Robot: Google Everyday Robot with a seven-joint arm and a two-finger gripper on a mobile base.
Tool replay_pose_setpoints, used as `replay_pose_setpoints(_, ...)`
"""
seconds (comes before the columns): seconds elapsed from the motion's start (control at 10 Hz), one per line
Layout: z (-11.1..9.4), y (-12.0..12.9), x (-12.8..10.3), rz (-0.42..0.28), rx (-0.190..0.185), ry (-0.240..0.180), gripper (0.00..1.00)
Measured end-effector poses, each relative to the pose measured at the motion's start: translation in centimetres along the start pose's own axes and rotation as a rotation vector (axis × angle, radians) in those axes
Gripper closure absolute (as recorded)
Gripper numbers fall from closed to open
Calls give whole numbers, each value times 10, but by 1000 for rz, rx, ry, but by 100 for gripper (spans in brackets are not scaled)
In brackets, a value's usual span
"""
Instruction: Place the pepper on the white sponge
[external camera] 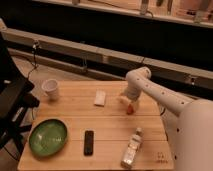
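Observation:
The white sponge lies flat on the wooden table, near its back middle. The pepper is a small red-orange thing at the tip of my gripper, to the right of the sponge and just above the tabletop. My white arm reaches in from the right and bends down to that spot. The gripper stands about a hand's width right of the sponge.
A white cup stands at the back left. A green plate lies at the front left. A black remote lies at the front middle. A clear plastic bottle lies at the front right. A dark chair stands left of the table.

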Motion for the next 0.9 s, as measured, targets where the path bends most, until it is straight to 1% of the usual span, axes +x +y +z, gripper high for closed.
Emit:
replay_pose_setpoints(0.2, 1, 2, 0, -4, -11, 4, 20)
replay_pose_setpoints(0.4, 5, -1, -2, 3, -41, 23, 20)
replay_pose_setpoints(0.5, 8, -2, -4, 5, -58, 26, 20)
replay_pose_setpoints(0.6, 9, -2, -3, 8, -66, 27, 20)
replay_pose_setpoints(0.8, 16, -1, -1, 20, -90, 11, 20)
replay_pose_setpoints(0.9, 20, -1, -2, 19, -99, -9, 24)
